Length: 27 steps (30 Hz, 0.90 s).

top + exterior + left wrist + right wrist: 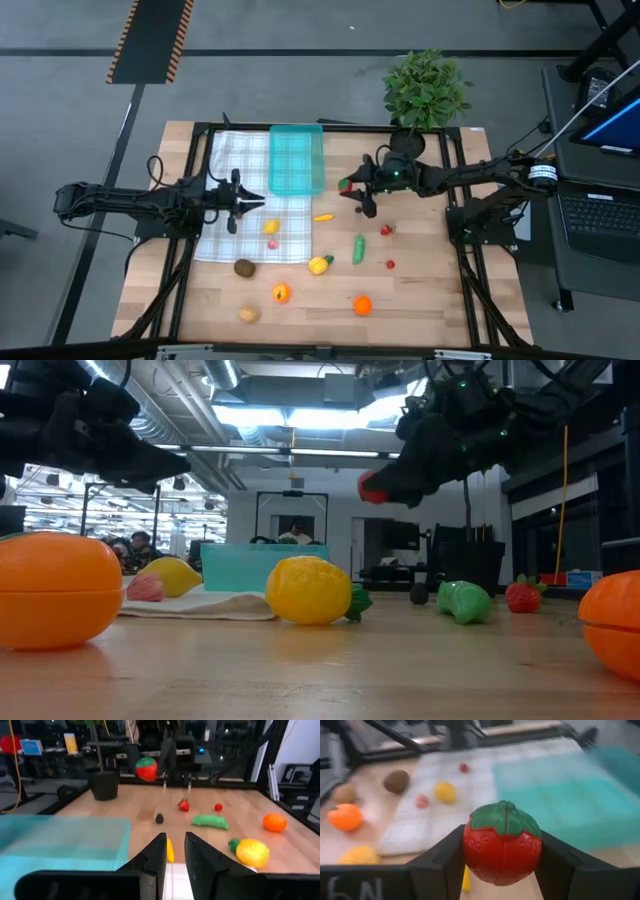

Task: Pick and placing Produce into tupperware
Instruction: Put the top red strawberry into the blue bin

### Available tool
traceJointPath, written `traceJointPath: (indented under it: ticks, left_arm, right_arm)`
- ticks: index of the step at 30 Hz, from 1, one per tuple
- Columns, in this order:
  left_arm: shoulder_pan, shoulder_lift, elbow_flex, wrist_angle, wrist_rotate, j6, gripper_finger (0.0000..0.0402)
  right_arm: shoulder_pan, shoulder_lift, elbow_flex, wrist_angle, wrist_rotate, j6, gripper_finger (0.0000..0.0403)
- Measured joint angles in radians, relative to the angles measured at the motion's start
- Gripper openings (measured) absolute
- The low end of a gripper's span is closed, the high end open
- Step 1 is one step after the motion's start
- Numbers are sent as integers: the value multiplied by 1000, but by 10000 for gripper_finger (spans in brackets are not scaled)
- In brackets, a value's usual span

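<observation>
My right gripper [348, 186] is shut on a red toy fruit with a green cap [502, 850]. It is in the air just right of the teal tupperware [296, 160], which stands partly on the white checked cloth [240, 235]. My left gripper [250, 200] hovers level over the cloth's middle, left of the tupperware. Its fingers [159, 851] are a narrow gap apart with nothing between them. Other produce lies on the cloth and the wood: a yellow piece [271, 227], a green one [358, 248], a brown one [244, 267] and an orange one [362, 305]. My right gripper pinches the red fruit by its two opposite sides [470, 855], one finger [445, 862] on each side. The fingers come from the table's right, slanting a little downward. The fruit is lifted clear of the table, its green cap [505, 817] turned up toward the wrist camera.
A potted green plant [425, 88] stands at the table's far edge, behind my right arm. A small strawberry [386, 230] and a tiny red piece [390, 264] lie below that arm. A laptop [600, 210] sits beyond the table's right edge. Bare wood shows near the front right corner.
</observation>
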Motion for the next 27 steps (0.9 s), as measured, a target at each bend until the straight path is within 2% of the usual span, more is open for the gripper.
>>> traceJointPath:
  ticks: [3, 11, 13, 23, 27]
  left_arm:
    - [0, 0, 0, 33, 0, 0, 55]
    - [0, 0, 0, 43, 0, 0, 48]
    - [0, 0, 0, 43, 0, 1, 50]
    - [0, 0, 0, 43, 0, 34, 71]
    - [0, 0, 0, 45, -17, 34, 77]
  right_arm:
    - [0, 0, -7, 46, -36, -40, 189]
    - [0, 0, -7, 201, -276, -93, 185]
    - [0, 0, -7, 228, -306, -99, 187]
    - [0, 31, -7, 304, -302, -103, 185]
    - [0, 59, -7, 315, -184, -83, 185]
